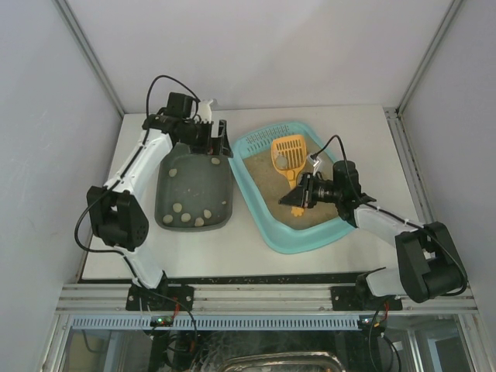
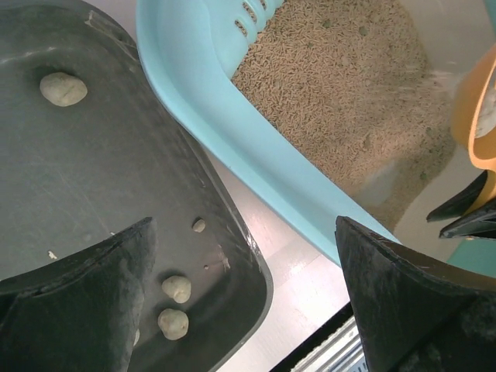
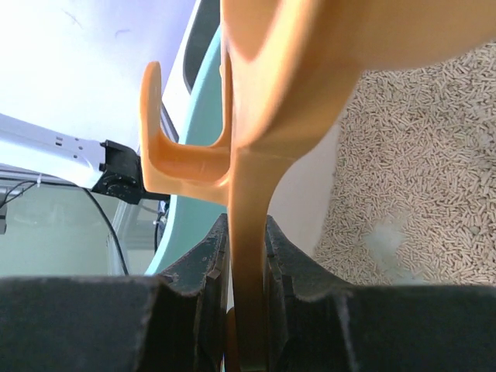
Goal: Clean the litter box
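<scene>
The light-turquoise litter box [image 1: 267,225] lies right of centre, holding beige litter [image 1: 267,174]; it also shows in the left wrist view [image 2: 225,124]. My right gripper [image 1: 301,194] is shut on the handle of an orange slotted scoop [image 1: 287,155], whose head carries a grey clump [image 1: 282,160] over the litter. In the right wrist view the handle [image 3: 249,232] sits clamped between my jaws. My left gripper [image 1: 211,139] is open and empty above the far end of the dark tray, straddling the gap between the two trays [image 2: 246,310].
The dark grey-green tray [image 1: 194,190] stands left of the litter box and holds several pale clumps [image 1: 184,213], also seen in the left wrist view [image 2: 63,88]. White enclosure walls surround the table [image 1: 232,260]. A metal rail runs along the near edge.
</scene>
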You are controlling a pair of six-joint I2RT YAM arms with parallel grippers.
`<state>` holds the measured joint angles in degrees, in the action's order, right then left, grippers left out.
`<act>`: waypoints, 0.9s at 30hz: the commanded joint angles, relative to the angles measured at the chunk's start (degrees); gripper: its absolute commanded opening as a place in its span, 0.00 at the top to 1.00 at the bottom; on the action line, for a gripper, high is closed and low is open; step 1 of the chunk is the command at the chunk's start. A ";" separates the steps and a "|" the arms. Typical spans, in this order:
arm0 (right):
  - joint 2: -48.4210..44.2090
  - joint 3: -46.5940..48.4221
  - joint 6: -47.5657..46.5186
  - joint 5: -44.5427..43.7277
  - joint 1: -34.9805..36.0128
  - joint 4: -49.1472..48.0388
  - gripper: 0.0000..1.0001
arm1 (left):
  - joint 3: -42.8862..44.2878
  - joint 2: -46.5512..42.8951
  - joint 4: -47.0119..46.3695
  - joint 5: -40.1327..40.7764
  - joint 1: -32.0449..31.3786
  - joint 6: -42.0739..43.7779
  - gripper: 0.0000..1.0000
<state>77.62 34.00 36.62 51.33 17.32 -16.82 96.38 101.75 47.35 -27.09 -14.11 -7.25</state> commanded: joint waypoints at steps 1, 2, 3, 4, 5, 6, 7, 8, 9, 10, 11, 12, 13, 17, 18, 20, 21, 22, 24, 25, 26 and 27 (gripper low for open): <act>0.51 2.44 0.75 3.37 0.25 -3.64 1.00 | 0.33 -4.32 1.83 5.61 -2.10 3.50 0.00; 1.19 2.55 1.50 5.58 0.09 -4.14 1.00 | 0.30 -4.49 1.82 5.82 -2.54 3.85 0.00; 1.25 2.02 3.23 6.05 -0.74 -5.70 1.00 | 0.53 -4.54 1.91 5.96 -2.80 4.20 0.00; 0.84 0.80 5.52 5.27 -2.07 -8.47 1.00 | 0.78 -4.61 2.01 6.35 -2.91 4.55 0.00; 0.45 0.20 6.12 4.68 -2.95 -9.42 1.00 | 1.22 -4.70 2.15 6.92 -3.00 4.88 0.00; 0.39 0.84 3.34 4.63 -2.81 -7.14 1.00 | 1.53 -4.79 2.31 7.49 -3.03 5.28 0.00; 0.71 3.52 -2.69 5.17 -1.08 1.10 1.00 | 1.85 -4.87 2.50 8.18 -2.96 5.65 0.00; 1.47 6.35 -8.75 5.87 0.44 9.90 1.00 | 1.96 -4.96 2.63 8.80 -3.02 5.97 0.00; 2.04 8.09 -11.94 7.30 1.17 14.61 1.00 | 1.97 -4.97 2.65 9.28 -2.95 6.15 0.00; 2.05 8.21 -12.32 8.28 0.46 15.71 1.00 | 1.97 -5.04 2.70 9.51 -2.93 6.31 0.00; 1.43 7.06 -9.77 8.23 -1.22 13.69 1.00 | 1.92 -5.07 2.73 9.59 -2.92 6.38 0.00; 0.50 4.75 -6.02 7.46 -3.31 9.07 1.00 | 1.74 -5.14 2.68 9.52 -2.99 6.42 0.00; -0.31 2.95 -3.85 6.63 -4.43 5.69 1.00 | 1.64 -5.28 2.62 9.51 -3.01 6.41 0.00; 0.27 6.15 -11.06 7.96 -2.07 14.93 1.00 | 1.44 -5.72 2.57 9.65 -3.30 6.73 0.00; -0.11 5.21 -8.64 8.05 -3.36 12.29 1.00 | 1.44 -5.84 2.65 9.79 -3.49 6.97 0.00; -1.44 2.21 -3.67 6.45 -6.02 5.96 1.00 | 1.53 -6.10 2.77 10.54 -4.05 7.53 0.00; -1.46 1.89 -4.09 5.81 -5.83 6.05 1.00 | 1.53 -6.26 2.90 10.81 -4.34 7.83 0.00; -0.87 3.23 -6.23 5.95 -4.41 9.06 1.00 | 1.55 -6.37 3.00 11.17 -4.77 8.15 0.00; 0.72 5.49 -10.86 7.71 -2.37 14.67 1.00 | 1.64 -6.38 3.30 11.58 -5.55 8.80 0.00; 0.81 4.75 -8.62 8.54 -3.56 12.89 1.00 | 1.62 -6.46 3.47 11.68 -5.92 9.29 0.00; 0.23 3.08 -4.98 8.19 -5.26 8.40 1.00 | 1.62 -6.67 3.56 11.91 -6.24 9.68 0.00; -0.36 1.74 -2.29 7.40 -6.37 5.05 1.00 | 1.51 -6.92 3.59 12.21 -6.50 10.04 0.00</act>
<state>78.22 37.10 30.09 57.54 13.08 -4.03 96.38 98.76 50.72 -16.21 -19.07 -0.21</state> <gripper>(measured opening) 0.170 0.996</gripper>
